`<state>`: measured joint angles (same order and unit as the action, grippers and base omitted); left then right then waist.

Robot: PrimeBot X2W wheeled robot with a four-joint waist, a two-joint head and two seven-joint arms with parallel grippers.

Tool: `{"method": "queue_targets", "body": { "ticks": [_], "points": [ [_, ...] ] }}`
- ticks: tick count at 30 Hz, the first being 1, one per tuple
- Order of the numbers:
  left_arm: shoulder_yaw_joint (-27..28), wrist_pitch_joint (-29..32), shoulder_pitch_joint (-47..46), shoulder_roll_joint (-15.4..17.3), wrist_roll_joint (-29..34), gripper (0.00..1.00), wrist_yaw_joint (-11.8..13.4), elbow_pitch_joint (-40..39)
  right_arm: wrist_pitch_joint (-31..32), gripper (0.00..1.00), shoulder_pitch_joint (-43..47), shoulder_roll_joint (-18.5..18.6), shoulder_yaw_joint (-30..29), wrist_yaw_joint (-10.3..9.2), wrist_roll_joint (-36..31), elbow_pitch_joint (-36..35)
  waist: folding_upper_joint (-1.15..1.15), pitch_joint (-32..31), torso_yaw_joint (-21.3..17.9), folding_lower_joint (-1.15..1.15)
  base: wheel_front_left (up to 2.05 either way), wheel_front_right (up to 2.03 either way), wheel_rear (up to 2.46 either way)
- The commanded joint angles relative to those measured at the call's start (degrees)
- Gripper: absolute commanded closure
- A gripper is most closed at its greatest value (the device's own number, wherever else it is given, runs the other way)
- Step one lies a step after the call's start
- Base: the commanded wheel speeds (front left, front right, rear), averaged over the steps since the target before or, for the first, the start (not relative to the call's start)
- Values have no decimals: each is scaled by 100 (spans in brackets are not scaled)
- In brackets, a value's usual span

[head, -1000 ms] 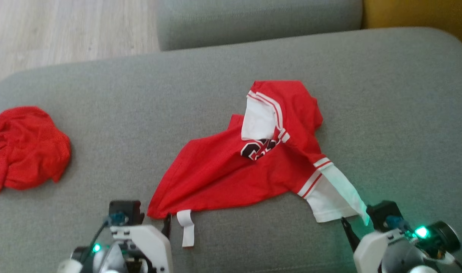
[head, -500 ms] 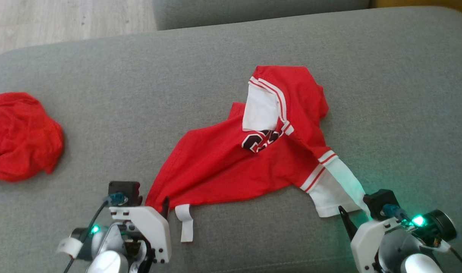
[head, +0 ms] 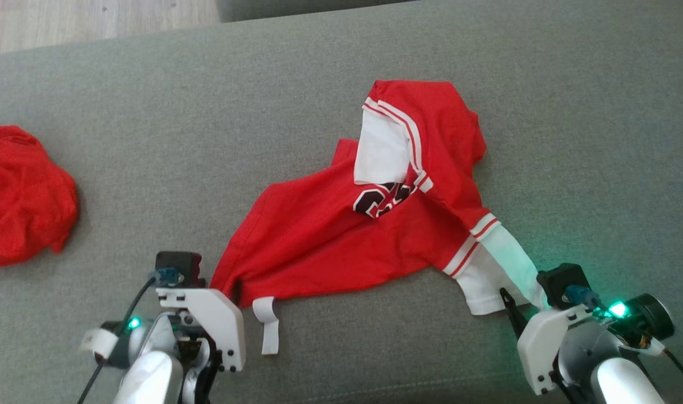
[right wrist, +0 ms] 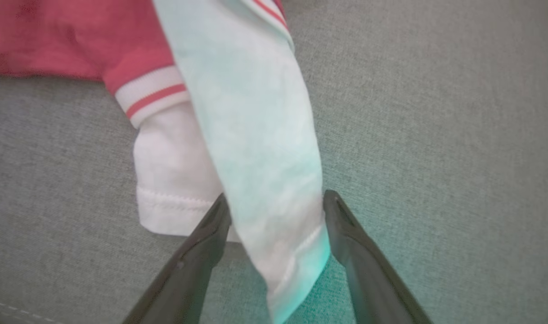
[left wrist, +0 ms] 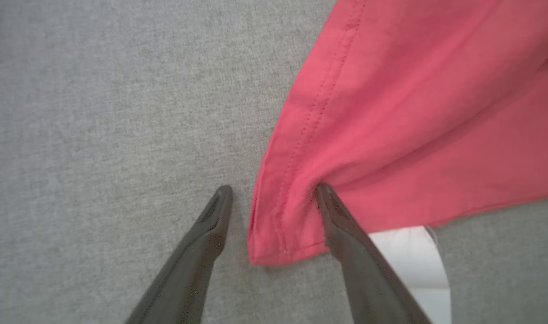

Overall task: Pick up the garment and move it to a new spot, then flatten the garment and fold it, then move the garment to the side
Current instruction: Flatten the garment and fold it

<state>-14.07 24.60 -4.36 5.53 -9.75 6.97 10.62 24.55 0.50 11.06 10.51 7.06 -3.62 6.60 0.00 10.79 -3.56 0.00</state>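
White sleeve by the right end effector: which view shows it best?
Right wrist view: the white sleeve lies large in the middle, its cuff between the right end effector's open fingers. Head view shows it smaller, its tip hidden behind that end effector's wrist.

2 red garments: jersey point(head: 330, 247) w/ white sleeves, plain bundle point(head: 22, 196) well left of jersey. 2 grippers: left gripper point(left wrist: 273, 189) at jersey hem, right gripper point(right wrist: 276, 195) at jersey sleeve. 1 white strip point(head: 267, 328) by jersey hem.

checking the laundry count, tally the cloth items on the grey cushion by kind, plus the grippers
red and white jersey: 1
crumpled red cloth: 1
grippers: 2, left gripper and right gripper
total: 4
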Motion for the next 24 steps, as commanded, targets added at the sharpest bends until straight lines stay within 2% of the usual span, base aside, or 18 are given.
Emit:
{"method": "queue_targets", "body": {
  "ticks": [1,2,3,4,5,9,12,14,15,18,24],
  "points": [
    [195,3,-196,98,-40,47,-27,-101,0,0,-193,54,107,43,-37,-169,0,20,-7,0,0,0,0],
    [195,-7,-220,103,-54,65,-41,-65,13,7,-212,53,106,43,-30,-147,0,35,-12,0,0,0,0],
    [187,-7,-237,104,-80,100,-69,-27,20,46,-233,51,102,43,-25,-130,0,47,-18,0,0,0,0],
    [178,-16,-253,106,-101,100,-97,6,23,78,-252,51,98,43,-24,-114,0,55,-23,0,0,0,0],
    [168,-28,-265,107,-122,100,-124,39,20,100,-269,44,91,43,-6,-102,0,57,-28,0,0,0,0],
    [132,-85,-267,99,-269,100,-282,136,13,100,-292,11,49,43,172,-225,0,-19,-47,0,0,0,0],
    [205,-119,-164,36,-584,100,-409,-32,97,100,-215,-118,-55,43,701,-632,0,-153,-81,0,0,0,0],
    [281,-95,-51,21,-810,100,-495,-333,248,100,-120,-183,-98,43,1354,-1049,0,-258,-98,0,0,0,0],
    [377,-16,95,30,-1063,100,-589,-755,484,100,0,-160,-178,43,2120,-1571,0,-390,-106,0,0,0,0],
    [567,161,391,92,-1478,100,-706,-1566,879,100,216,-224,-603,43,3376,-2374,0,-621,-127,0,0,0,0],
    [980,564,933,162,-2296,100,-729,-3301,1524,100,441,-585,-1935,43,4979,-3498,0,-1014,-111,0,0,0,0]
  ]
}}
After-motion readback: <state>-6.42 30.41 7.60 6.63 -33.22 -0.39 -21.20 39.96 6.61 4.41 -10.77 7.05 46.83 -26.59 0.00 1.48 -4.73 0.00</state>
